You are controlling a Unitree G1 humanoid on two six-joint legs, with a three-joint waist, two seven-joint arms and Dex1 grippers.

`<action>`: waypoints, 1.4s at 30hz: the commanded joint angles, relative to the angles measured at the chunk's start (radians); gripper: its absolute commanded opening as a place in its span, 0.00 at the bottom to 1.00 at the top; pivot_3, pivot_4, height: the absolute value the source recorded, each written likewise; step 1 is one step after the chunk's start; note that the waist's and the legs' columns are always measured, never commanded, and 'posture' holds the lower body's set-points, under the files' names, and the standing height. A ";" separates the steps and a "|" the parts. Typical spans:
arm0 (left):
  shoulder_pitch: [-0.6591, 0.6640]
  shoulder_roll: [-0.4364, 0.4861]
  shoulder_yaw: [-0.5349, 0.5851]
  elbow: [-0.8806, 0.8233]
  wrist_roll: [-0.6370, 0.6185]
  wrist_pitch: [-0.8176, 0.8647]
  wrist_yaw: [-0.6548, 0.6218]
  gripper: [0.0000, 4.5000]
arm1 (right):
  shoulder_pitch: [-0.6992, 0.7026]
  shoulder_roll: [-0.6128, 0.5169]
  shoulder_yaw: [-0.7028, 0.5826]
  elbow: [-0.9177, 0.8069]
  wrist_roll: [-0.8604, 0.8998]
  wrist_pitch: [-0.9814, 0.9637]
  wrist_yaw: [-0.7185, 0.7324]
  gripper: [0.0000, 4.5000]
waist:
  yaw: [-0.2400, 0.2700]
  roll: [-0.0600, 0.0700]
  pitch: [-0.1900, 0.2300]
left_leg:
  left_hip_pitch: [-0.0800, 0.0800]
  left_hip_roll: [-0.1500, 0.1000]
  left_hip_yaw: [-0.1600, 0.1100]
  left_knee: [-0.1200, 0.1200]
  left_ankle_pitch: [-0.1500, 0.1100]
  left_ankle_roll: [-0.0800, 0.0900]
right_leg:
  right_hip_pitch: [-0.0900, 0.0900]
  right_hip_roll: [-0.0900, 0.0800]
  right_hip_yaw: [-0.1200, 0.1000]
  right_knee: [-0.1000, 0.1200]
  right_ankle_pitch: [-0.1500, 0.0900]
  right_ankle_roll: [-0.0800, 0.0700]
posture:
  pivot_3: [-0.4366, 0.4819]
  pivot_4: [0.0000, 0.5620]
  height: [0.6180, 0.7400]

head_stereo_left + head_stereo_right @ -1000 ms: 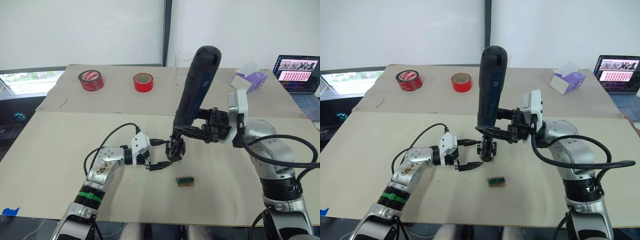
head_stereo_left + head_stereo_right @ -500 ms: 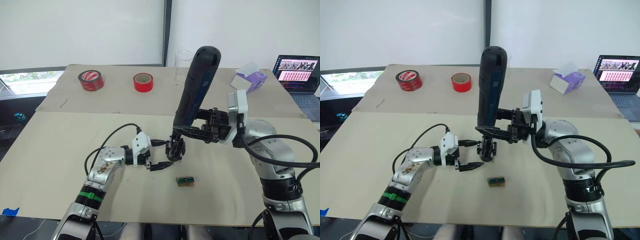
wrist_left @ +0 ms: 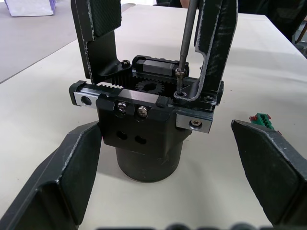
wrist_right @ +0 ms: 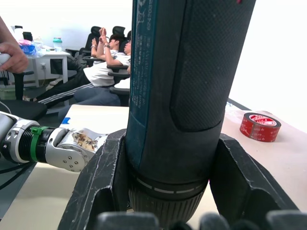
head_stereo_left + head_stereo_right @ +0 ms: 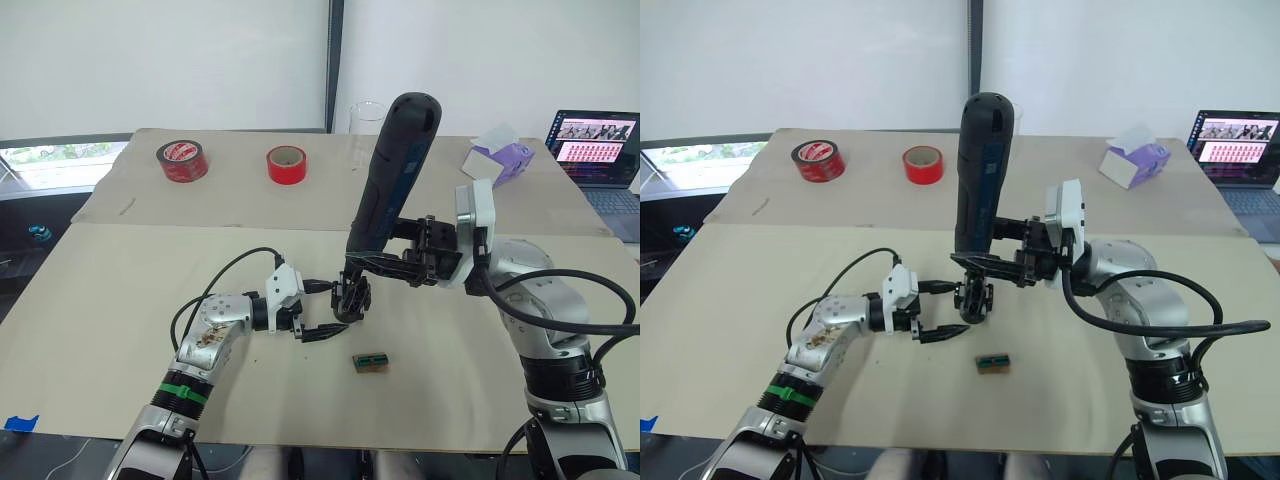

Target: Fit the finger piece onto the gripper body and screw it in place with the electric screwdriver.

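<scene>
Nothing is seen to have moved. Nearest, the left gripper (image 3: pixel 163 182) is spread wide around the gripper body (image 3: pixel 146 127) on the table (image 5: pixel 120 300). Beyond, the electric screwdriver (image 5: pixel 392 170) is clamped upright by the right gripper (image 5: pixel 375 262), its bit (image 3: pixel 184 43) set on a screw.

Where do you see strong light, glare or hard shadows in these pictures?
Left eye view: even light on the table, no hard shadows; the laptop screen glows. Left wrist view: a pale sheen on the metal rail of the gripper body. Right wrist view: the wall behind the screwdriver is plain bright white.
</scene>
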 commanded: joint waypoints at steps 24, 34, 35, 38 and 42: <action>-0.002 -0.006 -0.013 0.005 0.007 -0.028 -0.009 1.00 | 0.002 -0.003 -0.008 -0.056 0.034 0.027 0.009 0.43 | 0.000 0.000 0.000 | 0.000 0.000 0.000 0.000 0.000 0.000 | 0.000 0.000 0.000 0.000 0.000 0.000 | 0.48 0.27 1.00; -0.001 -0.014 -0.011 0.020 0.015 -0.038 -0.008 1.00 | -0.009 0.005 -0.004 -0.044 0.019 0.025 0.006 0.43 | 0.000 0.000 0.000 | 0.000 0.000 0.000 0.000 -0.001 0.002 | 0.000 0.000 0.000 0.000 0.000 0.000 | 0.48 0.27 1.00; -0.002 -0.014 -0.012 0.023 0.016 -0.040 -0.008 1.00 | -0.012 0.006 -0.002 -0.041 0.016 0.024 0.006 0.43 | 0.000 0.000 0.000 | 0.000 0.000 0.000 0.000 -0.001 0.002 | 0.000 0.000 0.000 0.000 0.000 0.000 | 0.48 0.27 1.00; -0.004 -0.017 -0.014 0.032 0.018 -0.044 -0.009 1.00 | -0.019 0.008 0.003 -0.035 0.009 0.025 0.002 0.43 | 0.000 0.000 0.000 | 0.000 0.000 0.000 0.000 -0.002 0.004 | 0.000 0.000 0.000 0.000 0.000 0.000 | 0.48 0.27 1.00; -0.014 -0.026 -0.020 0.059 0.025 -0.052 -0.009 1.00 | -0.029 0.007 0.009 -0.030 0.006 0.030 0.000 0.43 | 0.000 0.000 0.000 | 0.000 0.000 0.000 0.000 -0.002 0.004 | 0.000 0.000 0.000 0.000 0.000 0.000 | 0.48 0.27 1.00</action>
